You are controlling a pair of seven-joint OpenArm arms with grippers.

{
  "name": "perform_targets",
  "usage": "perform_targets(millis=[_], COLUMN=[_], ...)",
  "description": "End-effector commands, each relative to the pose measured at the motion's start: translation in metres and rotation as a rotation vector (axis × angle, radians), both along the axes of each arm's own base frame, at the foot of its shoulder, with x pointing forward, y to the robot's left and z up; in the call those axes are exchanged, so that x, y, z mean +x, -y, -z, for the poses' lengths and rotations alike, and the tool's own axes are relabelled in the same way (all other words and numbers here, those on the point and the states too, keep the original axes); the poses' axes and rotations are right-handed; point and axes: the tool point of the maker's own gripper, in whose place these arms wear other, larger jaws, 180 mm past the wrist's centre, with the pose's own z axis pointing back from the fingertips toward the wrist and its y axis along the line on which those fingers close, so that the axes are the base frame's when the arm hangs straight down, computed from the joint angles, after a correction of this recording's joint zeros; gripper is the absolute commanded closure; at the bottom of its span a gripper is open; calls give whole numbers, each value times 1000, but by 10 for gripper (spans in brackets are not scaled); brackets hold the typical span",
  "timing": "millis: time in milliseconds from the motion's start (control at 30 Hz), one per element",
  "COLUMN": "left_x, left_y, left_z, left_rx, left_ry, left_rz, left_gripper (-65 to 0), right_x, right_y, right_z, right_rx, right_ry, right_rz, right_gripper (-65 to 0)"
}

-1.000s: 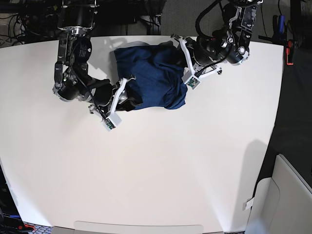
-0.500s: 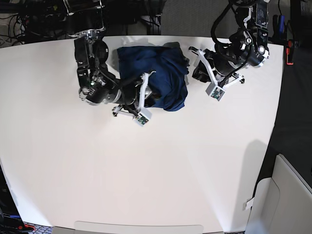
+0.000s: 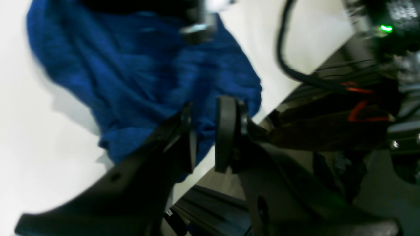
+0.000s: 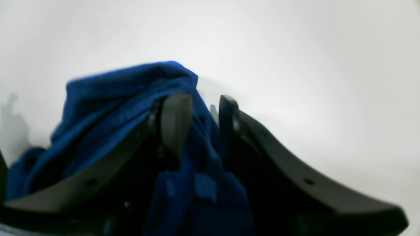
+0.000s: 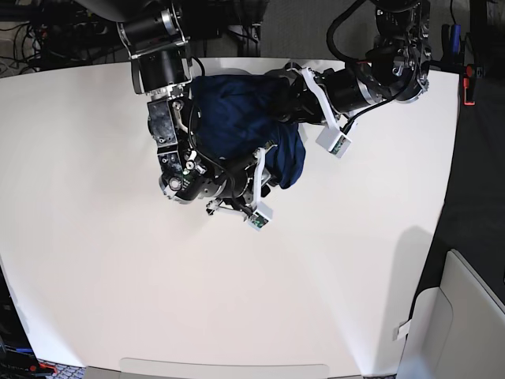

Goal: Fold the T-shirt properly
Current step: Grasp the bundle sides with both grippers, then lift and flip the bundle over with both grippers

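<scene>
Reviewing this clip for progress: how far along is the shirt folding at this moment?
Done: the T-shirt is gathered into a compact bundle near the table's far edge, though lumpy rather than a flat, squared fold. In hand: the right gripper is empty, its fingers apart above the cloth; the left gripper hovers at the bundle's edge, jaws narrowly apart. Left: flattening and tidying the final fold.

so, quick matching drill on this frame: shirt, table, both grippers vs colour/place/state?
Things:
1. T-shirt
2. table
3. left gripper
4. right gripper

Descriptions:
a. plain white
b. fingers open and empty, above the blue cloth
c. dark blue, crumpled
d. fingers narrowly apart at the cloth's corner, beside the table's edge

Pairs: 1-c, 2-a, 3-d, 4-b
</scene>
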Motion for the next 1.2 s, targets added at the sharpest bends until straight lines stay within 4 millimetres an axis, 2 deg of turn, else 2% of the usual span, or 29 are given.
perform_targets(millis=[0,233,367,467,533,667,833,933,1000,1100,1167], left_x=[2,-16,-16,-13,-8,5,27,38,45,58,66], left_y=[3,28,30,17,1,-34,-65,-76,-79,-75,-76], left_z=[-6,8,28,53,68,82,79,79,76,60,40], left_rx=[-23,-36,-17,83,166,330,446,484,497,481,470], left_ry=[17,-41,-96,-120,-125,-92,-5,47,89,157,217], left_rz=[5,93,109,119,116,106,82,56,40,26,-1], left_gripper=[-79,-79,-79,-79,-79,-79,-79,-79,-79,-77,-77], right_x=[11,12,12,12,13,12,3,-5,-10,-13,-11], right_y=[-10,-24,-24,-18,-6,15,36,42,52,55,60], right_z=[-17,-11,-11,-8,-2,8,14,8,3,-9,-19], right_rx=[35,50,46,32,5,-31,-86,-111,-137,-128,-116], right_ry=[46,45,46,42,39,29,28,45,70,118,146], right_rz=[-7,-12,-14,-10,-4,12,20,18,20,24,50], right_gripper=[-186,-186,-186,-186,-186,-186,-186,-186,-186,-186,-186])
